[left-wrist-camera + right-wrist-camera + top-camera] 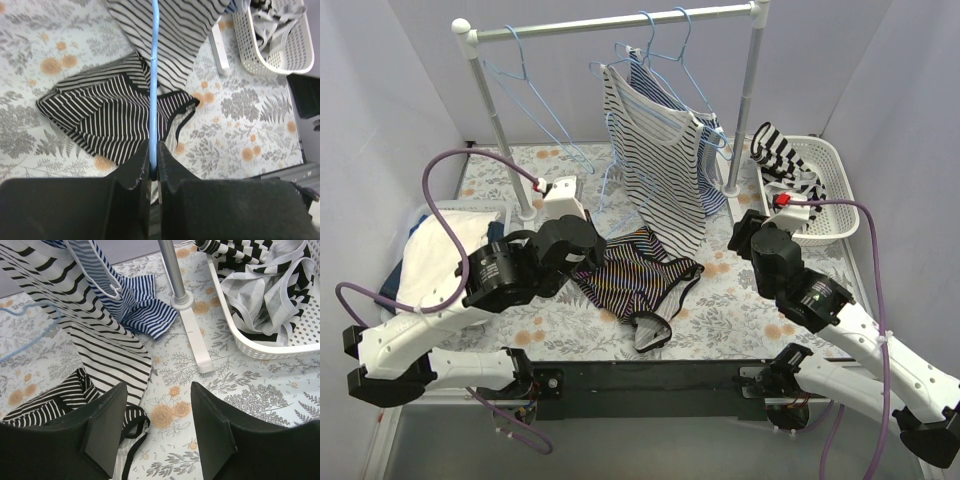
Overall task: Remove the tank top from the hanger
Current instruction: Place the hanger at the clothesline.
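**1. L gripper** [154, 150]: jaws pinched tight on the wire of the light-blue hanger [153, 75], no gap seen either side. The wire runs straight up the middle of the L wrist view, from the fingertips to the top edge.

**2. Task item:** the dark striped tank top [635, 275] lies crumpled on the floral table [740, 310]. It is at the centre of the top view, between the two arms, with one strap loop trailing toward the bottom of the frame. In the L wrist view the wire crosses over it. Whether the garment is threaded on the hanger or only lies under it: cannot tell.

**3. R gripper** [157, 387]: jaws wide apart, nothing between them. It is held above the table at centre-right of the top view, near the basket [835, 190]. No contact with any cloth as far as visible.

**4. Rack** [610, 25]: upright across the top of the frame.
- A white striped top [655, 165] hangs from the rail on its own hanger, its hem reaching down to approx. the dark tank top's upper edge.
- A blue-striped garment [145, 310] sits behind it, by the foot of the rack post.
- An empty hanger hangs on the rail at upper left.

**5. Other items:**
- The basket is white and perforated, at the right of the frame just beside the rack post. It holds a black-and-white striped cloth [780, 150].
- A white cloth pile [430, 250] sits at the left edge.
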